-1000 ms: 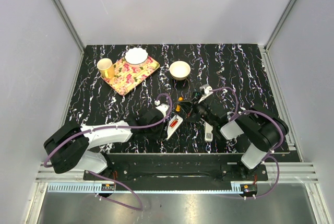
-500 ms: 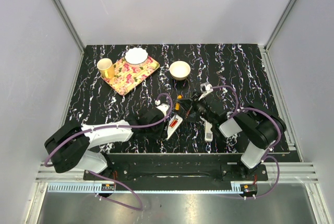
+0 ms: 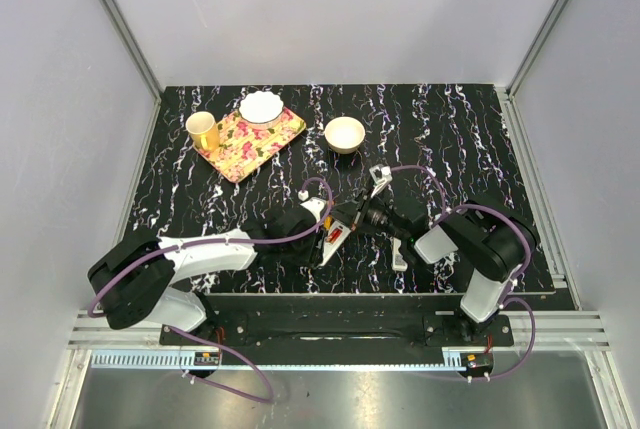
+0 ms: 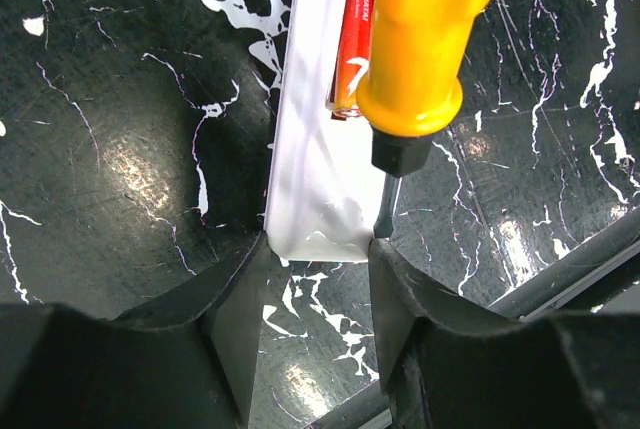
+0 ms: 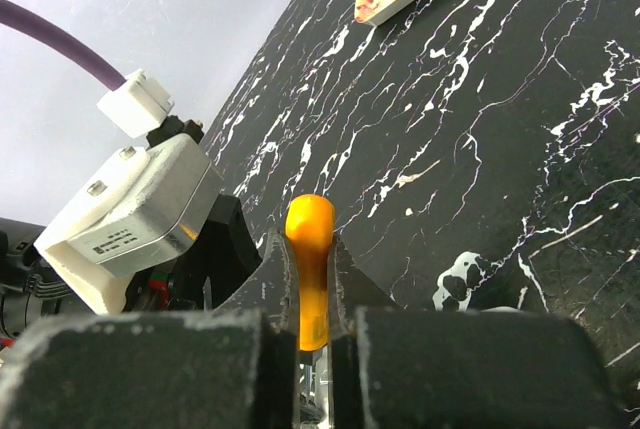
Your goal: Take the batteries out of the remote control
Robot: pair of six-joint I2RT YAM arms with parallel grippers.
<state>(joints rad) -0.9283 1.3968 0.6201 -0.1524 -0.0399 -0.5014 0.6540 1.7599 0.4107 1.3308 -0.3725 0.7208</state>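
1. I see one red battery [image 4: 354,44] seated in the open bay of the white remote control [image 4: 305,169], lying lengthwise along it. A white "7" is printed on its side. The smaller white lettering above that is too fine for me to read.
2. The remote control lies on the black marbled table [image 3: 450,139], near the front edge and between the two arms.
3. My left gripper [image 4: 318,254] is clamped on the near end of the remote, one finger against each long edge.
4. The screwdriver [image 4: 425,39] has an orange handle and a black collar. It crosses above the battery, and its dark shaft comes down at the remote's right edge, just beside the left gripper's finger.
5. My right gripper [image 5: 310,249] is closed tight around that orange handle, and the rounded butt sticks out past the fingertips.
6. The white box [image 5: 130,214] on the left wrist carries a small label that I cannot read.
7. Well apart at the back left sits a flowered tray [image 3: 235,154] with a yellow cup [image 3: 202,130] and a white dish [image 3: 262,107] on it. A bowl [image 3: 345,133] stands on the table just to the tray's right.
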